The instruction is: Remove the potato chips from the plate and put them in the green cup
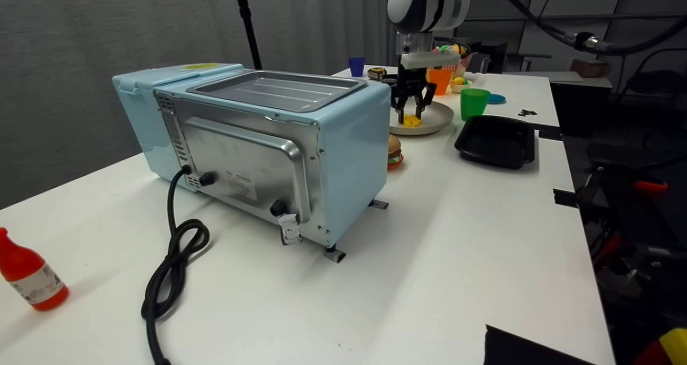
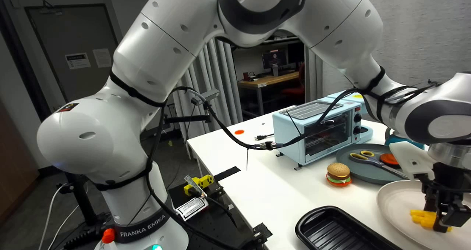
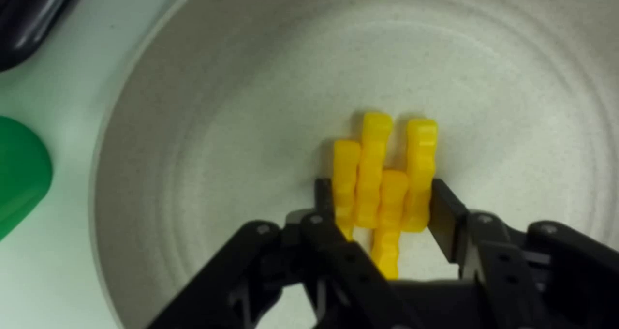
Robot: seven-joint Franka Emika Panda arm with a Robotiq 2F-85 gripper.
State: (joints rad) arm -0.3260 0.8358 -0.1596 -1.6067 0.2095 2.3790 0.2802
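So, is the gripper (image 3: 381, 199) actually holding anything?

— Yep, looks like it. It's squeezing the potato chips (image 3: 372, 174) from both sides, no gap I can spot.

— So we're at the grab step?

— I'd say so, yeah. Hard to say whether they're off the plate (image 3: 271, 92) yet or resting on it, they're right down by it. Next move calls for a straight lift, squeeze kept on, high enough to clear the rim.

— What do they look like up close?

— Bright yellow wavy sticks, more fries than chips tbh. At least four, bundled side by side, one set lower in the wrist view so its end pokes out past the rest. Kinda shiny, probably plastic. My bet is that one slips first, if any.

— And where's everything sitting?

— Chips are around the middle of the plate, well in from its rim. The green cup (image 1: 474, 104) is just beside that rim, toward the worktop (image 1: 440, 236) edge on the robot base (image 2: 147, 206) side. The black tray (image 1: 496, 139) is near that same edge. Cup looks upright, so I'd go over it and let go from above.
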